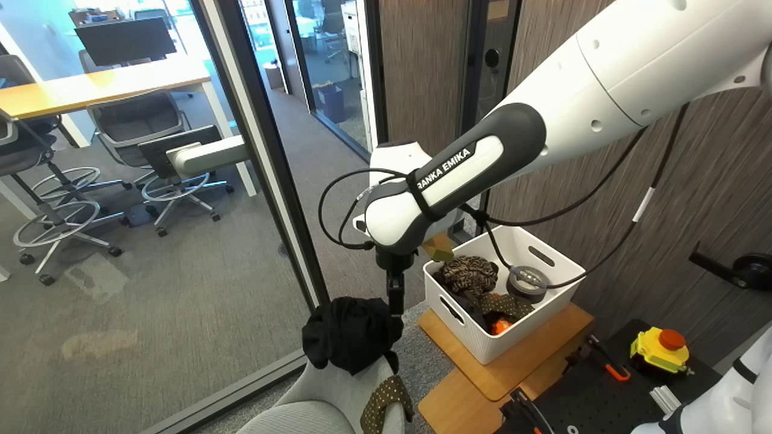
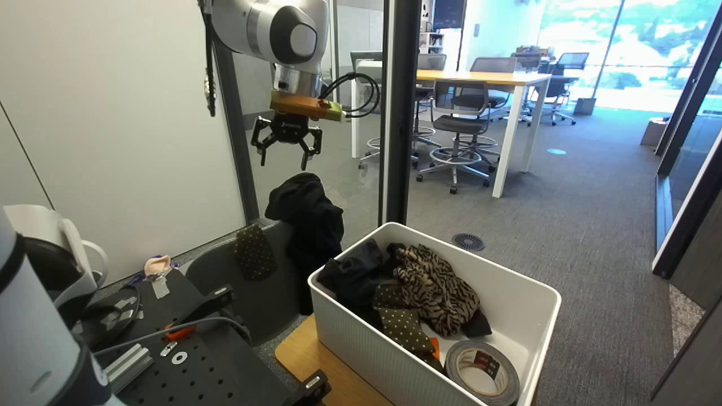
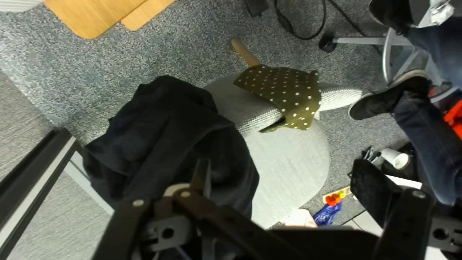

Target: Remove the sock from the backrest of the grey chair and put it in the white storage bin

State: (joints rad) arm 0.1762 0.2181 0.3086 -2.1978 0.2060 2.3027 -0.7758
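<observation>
Gripper (image 2: 284,166) is hanging above the black garment (image 2: 310,220), jaws standing wide apart. Spotted sock (image 3: 285,94) is lying over the backrest (image 3: 339,95) of the grey chair (image 3: 292,162), just beside the garment. White storage bin (image 2: 344,332) is standing to the chair's right in both exterior views, holding tiger-striped cloth (image 2: 437,287) and tape roll (image 2: 486,362).

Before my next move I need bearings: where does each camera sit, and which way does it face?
In an exterior view: set high, facing down on the pale grey, rounded fabric chair; white arm top right.
In an exterior view: near the white rectangular plastic bin, facing across it toward the chair's back; black two-fingered gripper upper left.
Wrist view: above the chair, facing down; black fingers at the bottom.
Both exterior views show chair, bin, arm and gripper.
</observation>
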